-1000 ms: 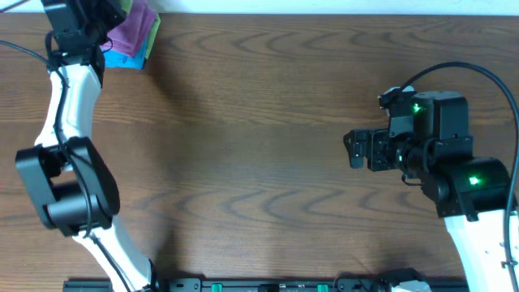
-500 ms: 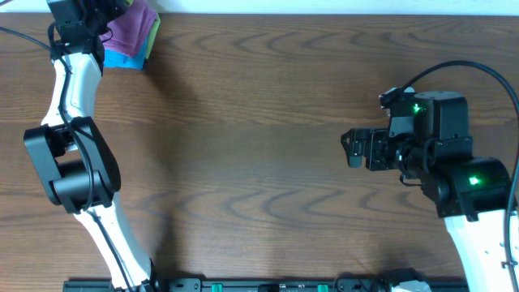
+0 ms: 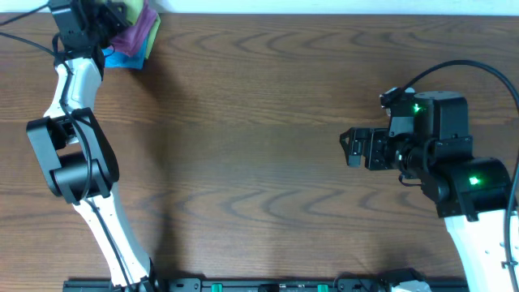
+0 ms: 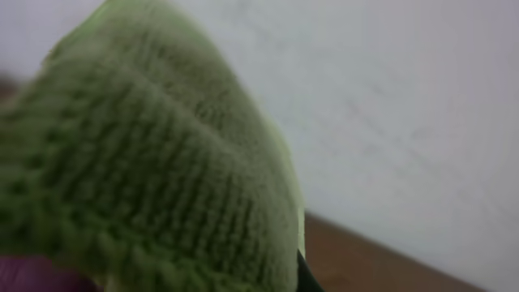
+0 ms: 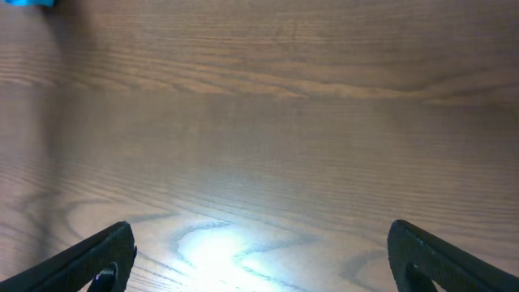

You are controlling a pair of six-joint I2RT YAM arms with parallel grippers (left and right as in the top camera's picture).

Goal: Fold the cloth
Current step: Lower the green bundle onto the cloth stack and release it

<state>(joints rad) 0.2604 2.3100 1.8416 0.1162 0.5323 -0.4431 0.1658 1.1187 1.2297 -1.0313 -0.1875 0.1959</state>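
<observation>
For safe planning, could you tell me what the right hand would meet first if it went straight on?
Only bare table lies ahead of the right hand; the way looks free, though depth is unclear.

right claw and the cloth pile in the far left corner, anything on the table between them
Nothing. The overhead view shows only bare table between the right claw and the cloth pile.

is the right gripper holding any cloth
No, the right gripper hangs open over the wooden table, with nothing between its jaws.
</observation>
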